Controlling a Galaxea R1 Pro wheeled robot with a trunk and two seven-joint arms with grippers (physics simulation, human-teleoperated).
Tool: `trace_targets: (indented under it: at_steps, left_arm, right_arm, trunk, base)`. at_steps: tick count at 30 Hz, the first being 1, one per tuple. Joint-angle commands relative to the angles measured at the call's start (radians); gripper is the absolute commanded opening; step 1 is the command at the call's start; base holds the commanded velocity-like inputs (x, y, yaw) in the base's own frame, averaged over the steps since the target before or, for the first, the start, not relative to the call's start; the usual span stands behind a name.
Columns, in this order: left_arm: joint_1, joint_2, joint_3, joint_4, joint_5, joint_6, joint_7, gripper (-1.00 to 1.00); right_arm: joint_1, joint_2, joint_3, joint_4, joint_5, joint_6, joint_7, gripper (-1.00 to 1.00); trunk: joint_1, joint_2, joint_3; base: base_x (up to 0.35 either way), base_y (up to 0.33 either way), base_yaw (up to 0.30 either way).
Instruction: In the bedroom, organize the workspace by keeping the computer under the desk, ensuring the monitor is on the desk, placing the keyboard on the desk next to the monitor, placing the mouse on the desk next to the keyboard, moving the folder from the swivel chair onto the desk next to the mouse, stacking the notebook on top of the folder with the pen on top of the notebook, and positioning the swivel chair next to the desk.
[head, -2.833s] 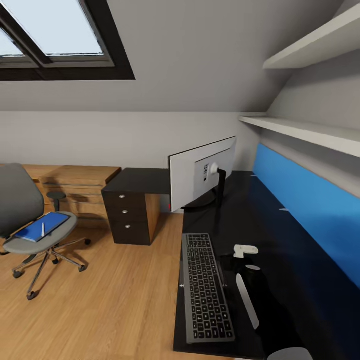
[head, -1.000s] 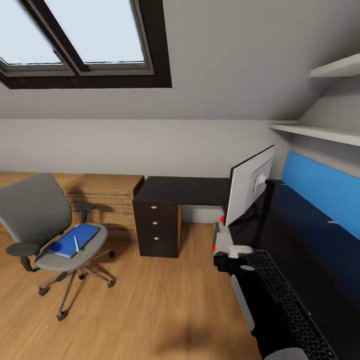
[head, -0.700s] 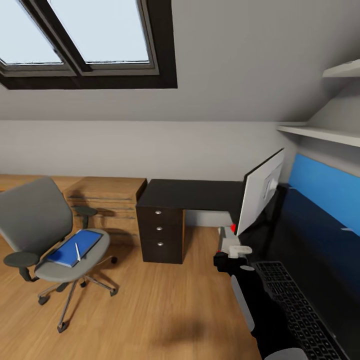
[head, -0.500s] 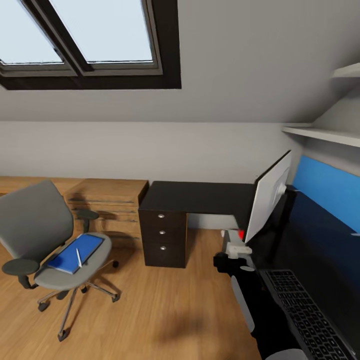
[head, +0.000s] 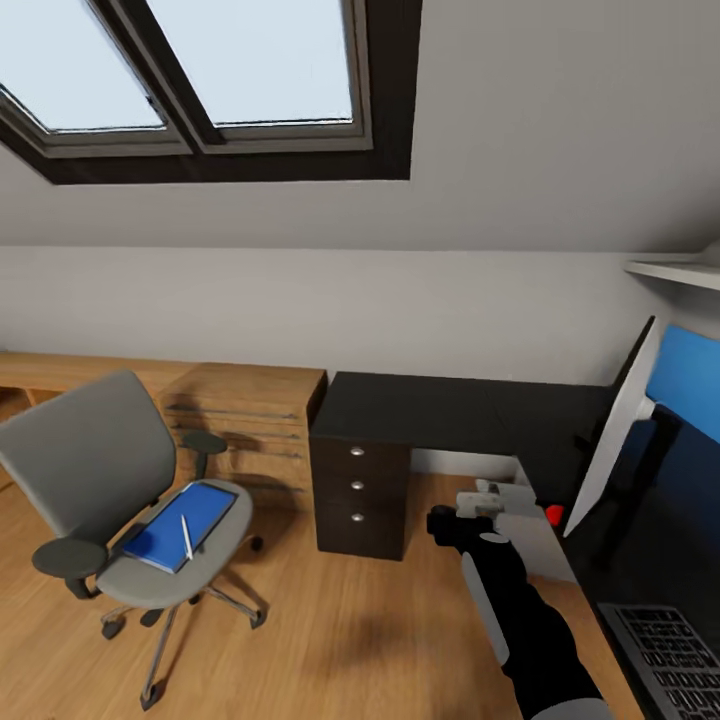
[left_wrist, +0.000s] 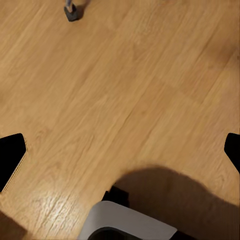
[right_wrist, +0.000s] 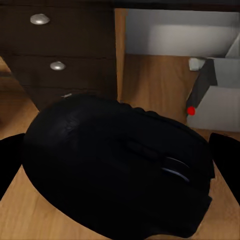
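Mouse (right_wrist: 120, 170) stays clamped in right gripper (head: 447, 524); view panned left.

The folder (head: 180, 511) and pen (head: 186, 537) lie on the swivel chair (head: 95, 470), left of the desk (head: 450, 415).

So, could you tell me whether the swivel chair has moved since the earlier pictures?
No. The swivel chair stands as before beside the light-wood chest; the whole view shifted, so the camera turned.

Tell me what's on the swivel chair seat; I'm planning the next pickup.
On the swivel chair seat lies the blue folder with the white pen on top. A notebook between them cannot be made out.
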Motion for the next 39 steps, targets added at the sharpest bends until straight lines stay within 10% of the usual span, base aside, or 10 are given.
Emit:
trace_targets:
  at_steps: [1, 8, 12, 18, 24, 30, 39]
  left_arm:
    - [0.0, -0.001, 0.0, -0.002, 0.011, -0.002, 0.001, 1.0]
    - [0.0, -0.002, -0.002, -0.003, 0.01, -0.002, 0.0, 1.0]
    - [0.0, -0.012, -0.115, -0.106, 0.011, 0.01, 0.001, 1.0]
    - [0.0, -0.019, -0.18, -0.51, 0.013, 0.403, 0.013, 1.0]
    - [-0.02, -0.082, -0.185, -0.794, 0.009, 0.617, 0.061, 1.0]
    - [-0.176, -0.092, -0.182, -0.768, 0.016, 0.687, 0.148, 1.0]
    - [-0.197, -0.094, -0.179, -0.722, 0.015, 0.692, 0.155, 1.0]
  right_arm:
    - [0.0, 0.0, 0.002, -0.001, -0.004, 0.005, -0.007, -1.0]
    - [0.0, 0.0, 0.002, -0.001, -0.004, 0.005, -0.007, -1.0]
    - [0.0, -0.001, 0.002, 0.0, -0.003, 0.005, -0.006, -1.0]
    - [0.0, -0.003, 0.0, 0.0, -0.006, 0.004, -0.005, -1.0]
    - [0.0, -0.007, -0.002, 0.0, -0.006, 0.003, -0.005, -1.0]
    - [0.0, -0.009, -0.004, 0.0, -0.004, 0.003, -0.005, -1.0]
    - [0.0, -0.005, -0.003, -0.007, -0.005, 0.003, -0.006, -1.0]
  trunk:
    - [-0.003, 0.006, 0.002]
    - [-0.03, 0.055, 0.024]
    - [-0.045, 0.083, 0.037]
    - [-0.068, 0.125, 0.055]
    - [-0.091, 0.167, 0.074]
    - [-0.114, 0.209, 0.093]
    - [-0.13, 0.237, 0.106]
  base:
    - [0.298, 0.192, 0.268]
    - [0.302, 0.154, 0.275]
    - [0.307, 0.099, 0.216]
    - [0.311, 0.08, 0.02]
    - [0.318, 0.014, 0.001]
    - [0.325, 0.001, 0.0]
    - [0.327, 0.0, 0.0]
